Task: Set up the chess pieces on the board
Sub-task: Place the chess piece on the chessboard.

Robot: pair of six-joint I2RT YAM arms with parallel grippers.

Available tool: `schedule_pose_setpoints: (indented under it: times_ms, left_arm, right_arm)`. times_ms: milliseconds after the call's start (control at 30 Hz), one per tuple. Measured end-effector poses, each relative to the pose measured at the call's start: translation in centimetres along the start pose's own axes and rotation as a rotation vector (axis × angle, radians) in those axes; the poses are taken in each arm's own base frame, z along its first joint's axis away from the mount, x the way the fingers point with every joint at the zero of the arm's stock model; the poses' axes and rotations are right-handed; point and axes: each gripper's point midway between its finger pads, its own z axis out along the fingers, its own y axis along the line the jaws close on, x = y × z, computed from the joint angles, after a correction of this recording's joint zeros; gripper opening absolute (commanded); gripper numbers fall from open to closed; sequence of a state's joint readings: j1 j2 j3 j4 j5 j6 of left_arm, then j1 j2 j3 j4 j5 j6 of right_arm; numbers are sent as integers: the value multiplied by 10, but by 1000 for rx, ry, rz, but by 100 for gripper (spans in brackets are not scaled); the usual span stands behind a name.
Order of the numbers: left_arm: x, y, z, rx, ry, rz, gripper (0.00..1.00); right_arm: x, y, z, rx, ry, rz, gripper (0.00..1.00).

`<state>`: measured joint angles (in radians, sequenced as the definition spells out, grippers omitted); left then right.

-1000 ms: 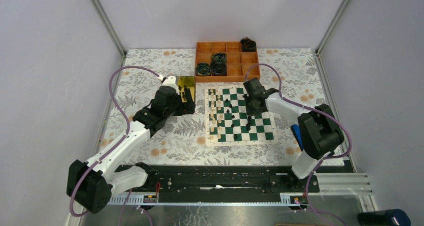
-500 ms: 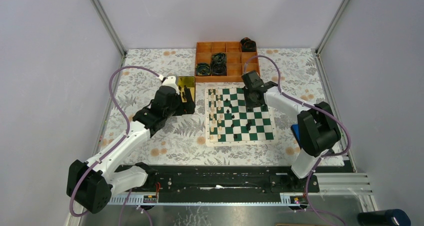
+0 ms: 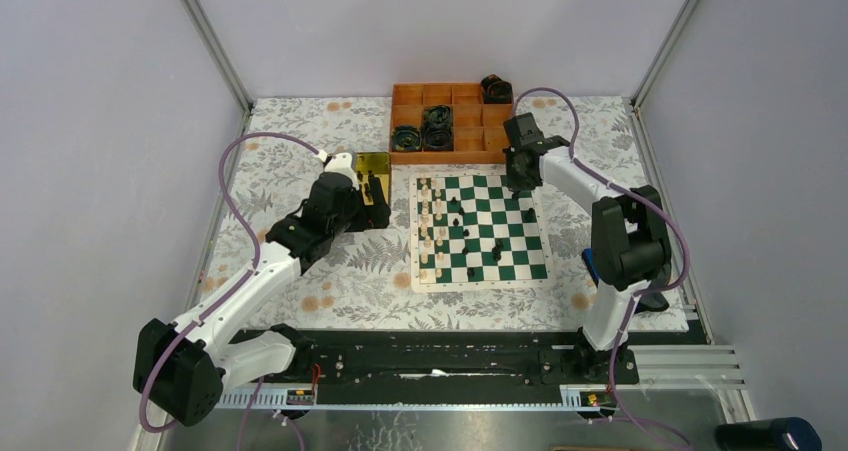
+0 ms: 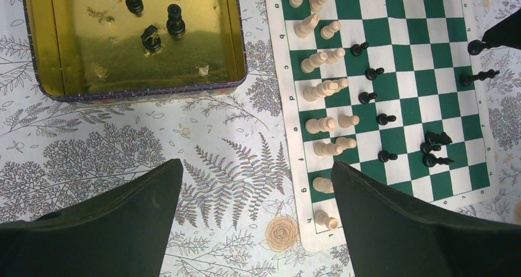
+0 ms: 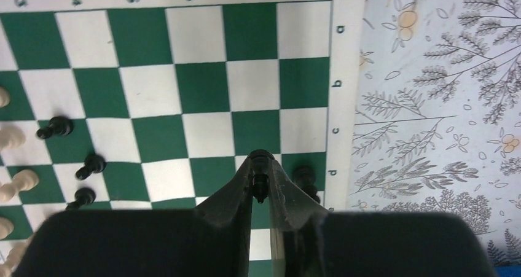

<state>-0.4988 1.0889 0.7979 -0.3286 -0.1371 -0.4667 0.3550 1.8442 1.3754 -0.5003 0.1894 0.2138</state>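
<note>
Black chess piece (image 5: 260, 183), gripped by the closed jaws of the right gripper (image 5: 260, 163), above the board (image 5: 203, 80) near its 1 o'clock corner. Likely step: carrying it to black's back rank; next, a square, upright set-down. Left gripper (image 4: 255, 166), jaws spread and empty, at 9 o'clock.

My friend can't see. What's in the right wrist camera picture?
The right gripper pinches a tiny black chess piece over the green-and-white board. Other black pieces stand at left; a flowery tablecloth lies at right.

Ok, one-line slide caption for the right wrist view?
Right hand pinches a black piece over the board near its lettered edge, beside another black piece standing there.
</note>
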Motion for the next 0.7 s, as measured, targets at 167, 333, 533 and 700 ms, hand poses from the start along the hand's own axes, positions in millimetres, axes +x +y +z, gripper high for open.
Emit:
schedule_pose_setpoints:
  times_ms: [167, 333, 533, 700]
  left_arm:
    - [0, 0, 0, 0, 0, 1, 99]
    - [0, 0, 0, 0, 0, 1, 99]
    - [1, 0, 1, -2, 5, 1, 99]
    - [2, 1, 2, -3, 7, 2, 99]
  right_arm:
    - [3, -16, 10, 27, 40, 29, 1]
    - [13, -26, 19, 36, 88, 45, 1]
    - [19, -30, 28, 41, 116, 55, 1]
    - [21, -33, 36, 48, 132, 60, 1]
